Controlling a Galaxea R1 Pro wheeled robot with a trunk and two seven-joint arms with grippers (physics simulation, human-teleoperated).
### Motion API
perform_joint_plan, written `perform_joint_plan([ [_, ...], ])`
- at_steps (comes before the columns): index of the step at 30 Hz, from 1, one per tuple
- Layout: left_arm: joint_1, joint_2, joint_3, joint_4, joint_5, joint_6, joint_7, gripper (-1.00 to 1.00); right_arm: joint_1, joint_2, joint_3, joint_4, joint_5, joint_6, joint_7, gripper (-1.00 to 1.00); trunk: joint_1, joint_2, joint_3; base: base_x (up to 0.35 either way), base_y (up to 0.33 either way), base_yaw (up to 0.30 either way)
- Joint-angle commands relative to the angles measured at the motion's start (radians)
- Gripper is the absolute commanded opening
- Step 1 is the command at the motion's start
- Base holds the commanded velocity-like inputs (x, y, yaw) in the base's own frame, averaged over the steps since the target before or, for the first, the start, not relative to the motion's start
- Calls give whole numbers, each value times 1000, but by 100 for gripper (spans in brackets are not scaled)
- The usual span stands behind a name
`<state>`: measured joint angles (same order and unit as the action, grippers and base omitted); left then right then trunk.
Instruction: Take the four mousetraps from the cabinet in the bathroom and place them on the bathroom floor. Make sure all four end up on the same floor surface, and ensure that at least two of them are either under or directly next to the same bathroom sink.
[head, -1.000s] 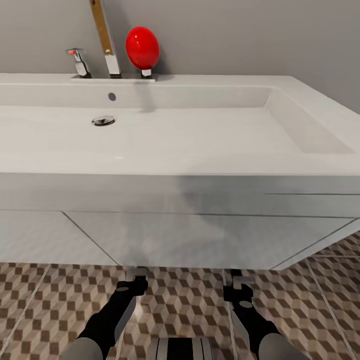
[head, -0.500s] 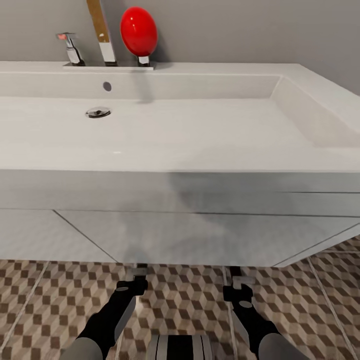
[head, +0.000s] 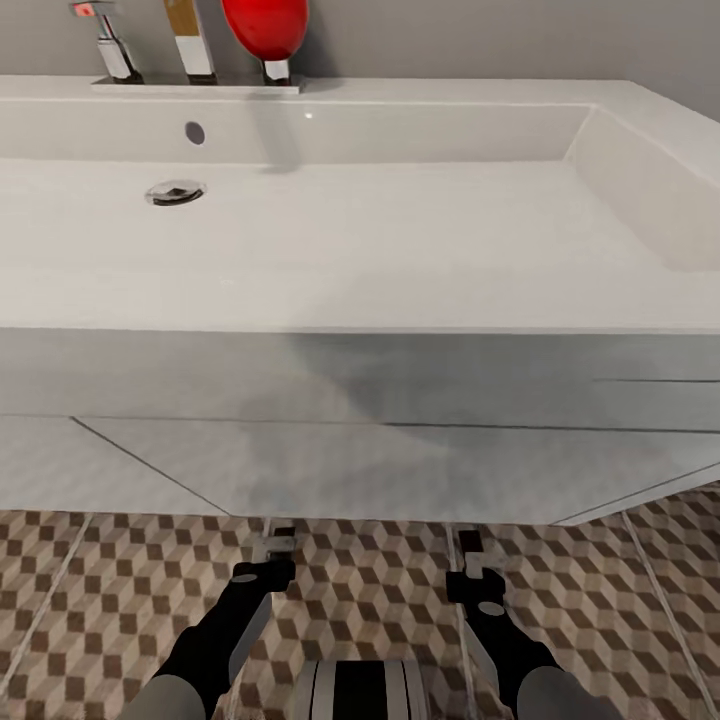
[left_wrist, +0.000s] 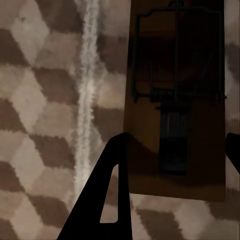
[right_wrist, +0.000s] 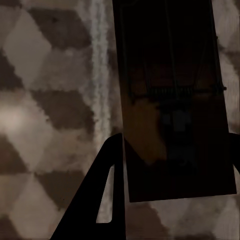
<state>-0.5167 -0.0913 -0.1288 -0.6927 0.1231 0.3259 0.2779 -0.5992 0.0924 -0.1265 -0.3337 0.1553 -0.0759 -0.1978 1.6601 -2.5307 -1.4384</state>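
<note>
In the left wrist view a tan mousetrap (left_wrist: 175, 75) with dark wire sits between the fingers of my left gripper (left_wrist: 176, 145), which is shut on its long edges. The right wrist view has a second mousetrap (right_wrist: 172, 90), darker in shadow, with my right gripper (right_wrist: 175, 142) shut on it. Both traps hang over the cube-patterned bathroom floor (head: 370, 600). In the head view my left gripper (head: 278, 545) and right gripper (head: 470, 555) reach forward low, at the bottom front edge of the white vanity (head: 400, 460) under the sink (head: 400, 250). The cabinet is in view.
A chrome tap (head: 110, 45) and a red rounded object (head: 262, 25) stand at the back rim of the basin. The vanity's underside hangs just above the gripper tips. Tiled floor spreads to both sides of the arms.
The whole head view has shifted: the sink sits higher and larger in the picture, so the camera has moved closer. Both arms keep the same pose in the picture.
</note>
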Motion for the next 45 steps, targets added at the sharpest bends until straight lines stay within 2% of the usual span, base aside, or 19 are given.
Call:
perform_joint_plan([
  [1, 0, 1, -5, -2, 10, 4, 9, -100, -1, 1, -8, 1, 9, -4, 1, -100, 0, 0, -1, 0, 0, 0],
  [15, 0, 1, -5, -2, 10, 0, 9, -100, -1, 1, -8, 1, 10, -5, 3, -100, 0, 0, -1, 0, 0, 0],
  [21, 0, 1, -5, -1, 10, 1, 9, -100, -1, 1, -8, 1, 10, -5, 3, -100, 2, -2, -24, 0, 0, 0],
  [39, 0, 2, -2, -1, 10, -6, 9, -100, -1, 1, -8, 1, 10, -5, 3, -100, 2, -2, -24, 0, 0, 0],
  [42, 0, 3, -3, 6, 10, -16, 8, -100, -1, 2, -7, 1, 10, -6, 3, -100, 2, -2, -24, 0, 0, 0],
  [45, 0, 4, -2, 23, 13, -57, 8, -100, -1, 2, -7, 3, 10, -9, 3, -100, 2, -2, -24, 0, 0, 0],
])
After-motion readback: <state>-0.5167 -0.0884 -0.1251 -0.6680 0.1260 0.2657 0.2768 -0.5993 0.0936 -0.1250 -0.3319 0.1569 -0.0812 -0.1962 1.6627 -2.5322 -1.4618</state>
